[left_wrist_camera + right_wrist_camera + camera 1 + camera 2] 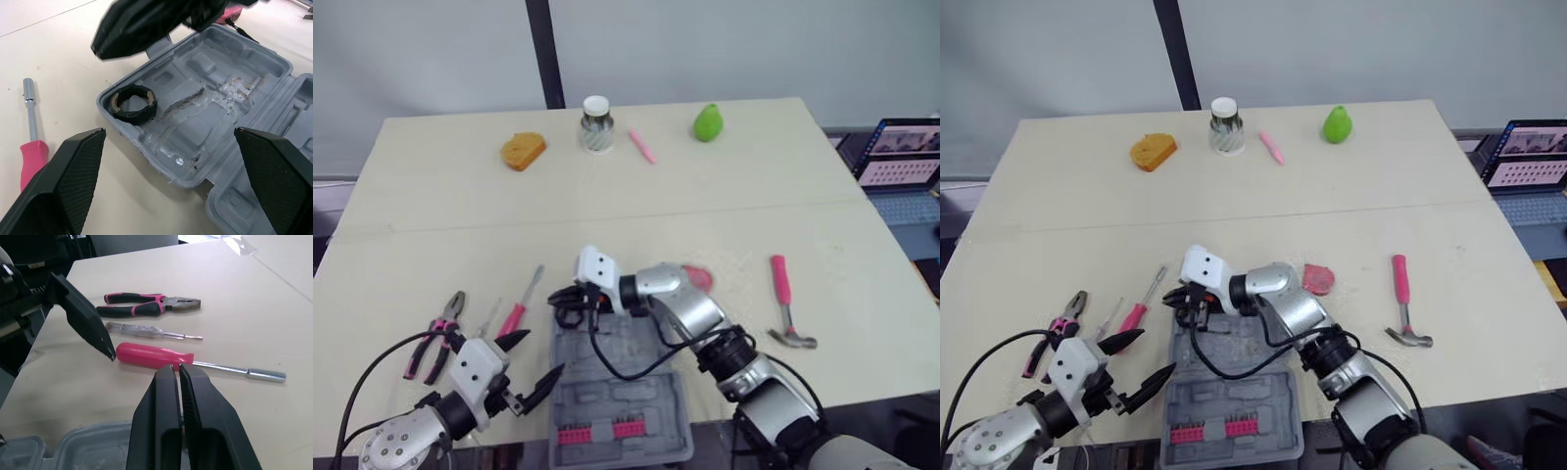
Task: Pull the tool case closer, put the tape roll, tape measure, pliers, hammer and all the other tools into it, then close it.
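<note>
Fingers of the left gripper (545, 351) are spread wide and hold nothing, hovering just left of the tool case (636, 397). Those of the right gripper (178, 370) are pressed together with nothing between them, poised over the case's far-left corner. The pale counter (724, 211) carries everything. The grey case lies open at its near edge, both moulded halves facing up. The black tape roll (133, 102) lies flat in the far-left corner of the far half, and two rows of pink bits (597, 431) sit in the near half. The pink-handled hammer (786, 302) lies well to the right of the case. To its left lie the pliers (438, 333), a pink-handled screwdriver (522, 305) and, between them, a clear-handled tester (489, 318). The pink tape measure (699, 278) lies just behind the right arm. A white-lidded jar (596, 125) stands at the far edge; its contents cannot be made out.
</note>
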Robot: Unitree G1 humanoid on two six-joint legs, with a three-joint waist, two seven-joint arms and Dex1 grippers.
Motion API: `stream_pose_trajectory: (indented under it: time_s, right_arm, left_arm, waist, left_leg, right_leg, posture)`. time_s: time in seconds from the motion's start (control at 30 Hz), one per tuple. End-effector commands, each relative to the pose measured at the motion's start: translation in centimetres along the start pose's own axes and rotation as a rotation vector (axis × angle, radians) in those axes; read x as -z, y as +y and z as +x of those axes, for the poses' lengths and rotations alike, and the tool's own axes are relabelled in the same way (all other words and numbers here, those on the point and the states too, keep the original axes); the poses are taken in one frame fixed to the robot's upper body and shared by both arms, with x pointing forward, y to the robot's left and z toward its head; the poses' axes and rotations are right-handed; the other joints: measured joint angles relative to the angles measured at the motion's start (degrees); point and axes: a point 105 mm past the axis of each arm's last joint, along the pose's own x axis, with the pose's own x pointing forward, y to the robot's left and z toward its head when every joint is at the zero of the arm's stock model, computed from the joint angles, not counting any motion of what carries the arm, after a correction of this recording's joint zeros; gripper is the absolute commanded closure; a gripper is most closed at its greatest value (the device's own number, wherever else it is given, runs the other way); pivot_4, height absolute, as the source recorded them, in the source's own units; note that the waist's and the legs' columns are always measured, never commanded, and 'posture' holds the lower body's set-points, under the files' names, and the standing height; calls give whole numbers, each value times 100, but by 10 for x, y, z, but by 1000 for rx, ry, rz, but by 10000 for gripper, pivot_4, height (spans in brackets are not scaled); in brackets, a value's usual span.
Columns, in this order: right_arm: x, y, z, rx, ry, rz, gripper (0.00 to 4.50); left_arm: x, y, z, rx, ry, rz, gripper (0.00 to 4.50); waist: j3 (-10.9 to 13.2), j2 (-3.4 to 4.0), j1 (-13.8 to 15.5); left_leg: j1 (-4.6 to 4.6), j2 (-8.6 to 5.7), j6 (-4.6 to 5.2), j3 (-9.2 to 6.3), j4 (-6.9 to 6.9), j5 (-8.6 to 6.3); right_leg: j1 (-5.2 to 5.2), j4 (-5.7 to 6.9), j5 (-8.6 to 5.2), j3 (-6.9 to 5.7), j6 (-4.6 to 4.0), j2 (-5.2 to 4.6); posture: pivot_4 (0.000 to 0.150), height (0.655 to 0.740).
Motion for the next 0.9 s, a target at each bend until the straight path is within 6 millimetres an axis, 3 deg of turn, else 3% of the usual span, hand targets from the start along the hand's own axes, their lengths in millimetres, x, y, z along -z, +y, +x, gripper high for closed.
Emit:
stream_pose_trajectory:
  time_s: [0.03, 0.37, 0.47, 0.57, 0.87, 0.9]
  right_arm:
    - [-9, 2, 5, -2, -42, -22, 44062]
    - [8, 1, 10, -16, 41, 8, 44062]
    - [8, -1, 11, -8, 39, 7, 35247]
    - [7, -2, 11, -12, 40, 5, 21135]
    - [8, -3, 9, -14, 48, 9, 21135]
    - [8, -3, 9, -13, 49, 8, 23361]
  left_arm:
    - [-5, 2, -3, -2, -13, 13, 0]
    - [-6, 1, -1, 5, -11, 15, 0]
    - [-6, 1, -1, 4, -14, 16, 0]
    - [-6, 2, 0, 2, -15, 16, 0]
    - [-6, 4, 3, -2, -21, 18, 0]
    - [-6, 4, 3, -3, -22, 18, 0]
  waist:
    - [0, -1, 0]
    - [0, -1, -4]
    - [0, -1, -4]
    - [0, 0, -5]
    - [0, -1, -4]
    - [0, -1, -5]
  left_leg:
    - [0, 0, 0, 0, 0, 0]
    - [3, 2, -1, 0, 0, -1]
    - [3, 2, -2, 0, 0, -1]
    - [4, 2, -2, 0, 0, -1]
    - [4, 2, -2, 1, 0, -1]
    - [4, 2, -2, 1, 0, -1]
  right_leg:
    - [0, 1, 0, 1, 0, 0]
    - [-1, 6, -2, 2, -6, 0]
    - [-1, 6, -2, 2, -6, 0]
    - [-1, 7, -3, 2, -7, 0]
    - [-2, 9, -2, 3, -7, 0]
    - [-2, 9, -2, 3, -7, 0]
  posture:
    - [1500, 7400]
    - [1500, 7400]
    - [1500, 7400]
    - [1500, 7400]
    - [1500, 7400]
    - [1500, 7400]
